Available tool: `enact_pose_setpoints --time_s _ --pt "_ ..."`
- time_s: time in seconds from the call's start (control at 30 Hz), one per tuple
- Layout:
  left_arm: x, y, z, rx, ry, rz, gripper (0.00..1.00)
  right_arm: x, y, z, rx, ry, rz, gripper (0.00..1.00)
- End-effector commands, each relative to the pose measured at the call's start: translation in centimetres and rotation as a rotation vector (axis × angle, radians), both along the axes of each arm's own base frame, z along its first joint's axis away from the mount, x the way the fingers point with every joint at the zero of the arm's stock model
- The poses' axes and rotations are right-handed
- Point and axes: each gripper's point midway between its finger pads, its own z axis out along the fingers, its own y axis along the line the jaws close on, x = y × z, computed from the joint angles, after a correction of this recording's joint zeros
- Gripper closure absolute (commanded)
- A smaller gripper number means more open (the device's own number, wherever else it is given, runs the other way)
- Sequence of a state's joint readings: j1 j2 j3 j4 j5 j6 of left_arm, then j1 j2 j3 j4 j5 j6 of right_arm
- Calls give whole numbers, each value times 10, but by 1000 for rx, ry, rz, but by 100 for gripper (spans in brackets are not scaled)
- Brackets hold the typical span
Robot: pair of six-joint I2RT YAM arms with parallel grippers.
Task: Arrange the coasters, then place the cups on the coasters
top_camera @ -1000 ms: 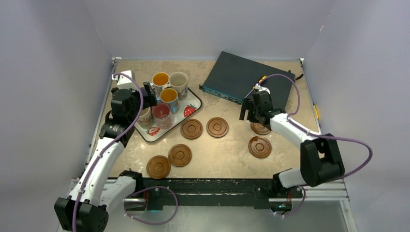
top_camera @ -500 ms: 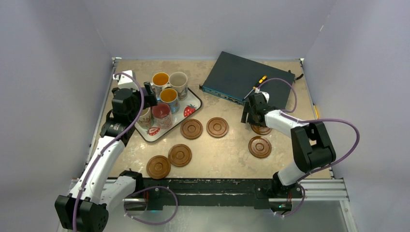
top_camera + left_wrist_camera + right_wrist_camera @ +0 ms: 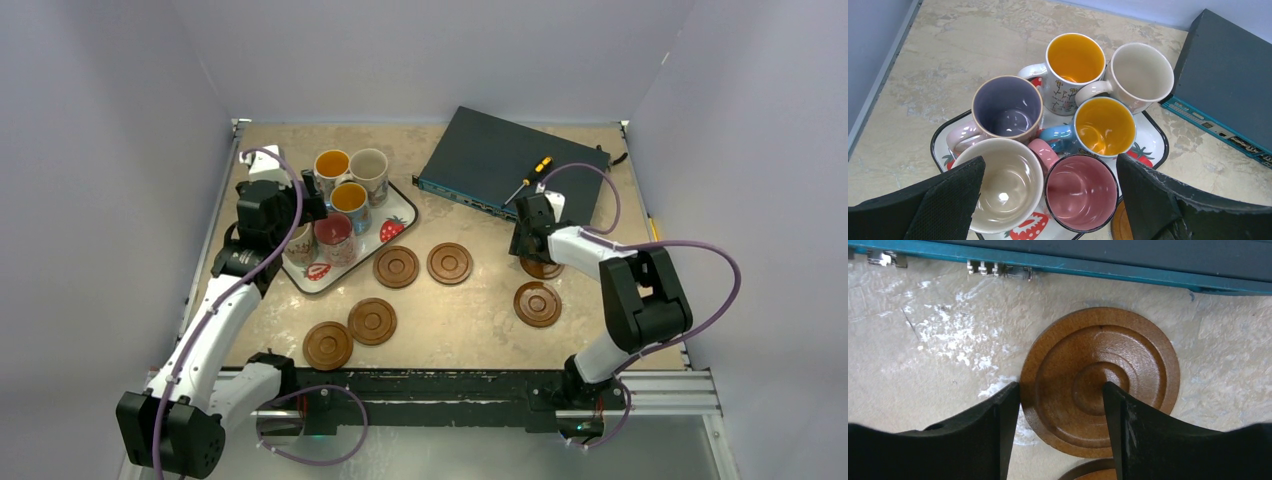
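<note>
My right tool has dropped over the coaster by the box, half spread, pinching nothing yet; I should straddle its rim before closing.

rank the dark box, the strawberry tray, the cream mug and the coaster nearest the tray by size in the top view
1. dark box
2. strawberry tray
3. coaster nearest the tray
4. cream mug: only slightly smaller than that coaster, and it stands nearer the camera, so this is unsure
</note>
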State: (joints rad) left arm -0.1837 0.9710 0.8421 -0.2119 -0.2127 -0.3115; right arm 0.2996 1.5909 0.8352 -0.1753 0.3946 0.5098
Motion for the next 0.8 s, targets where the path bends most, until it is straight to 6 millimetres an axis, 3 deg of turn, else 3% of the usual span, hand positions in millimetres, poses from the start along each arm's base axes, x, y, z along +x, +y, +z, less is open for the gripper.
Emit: enact_pose_setpoints --time_s 0.0,0.33,0.77 --pt "4 -1 10 -7 -27 -3 2 -2 -15 -7 -29 20 -69 37" --pt "5 -2 8 -12 -21 -4 2 -1 -48 -3 26 1 -166 41" --pt "4 -3 10 -15 -27 -8 2 -1 -73 9 12 -53 -271 38"
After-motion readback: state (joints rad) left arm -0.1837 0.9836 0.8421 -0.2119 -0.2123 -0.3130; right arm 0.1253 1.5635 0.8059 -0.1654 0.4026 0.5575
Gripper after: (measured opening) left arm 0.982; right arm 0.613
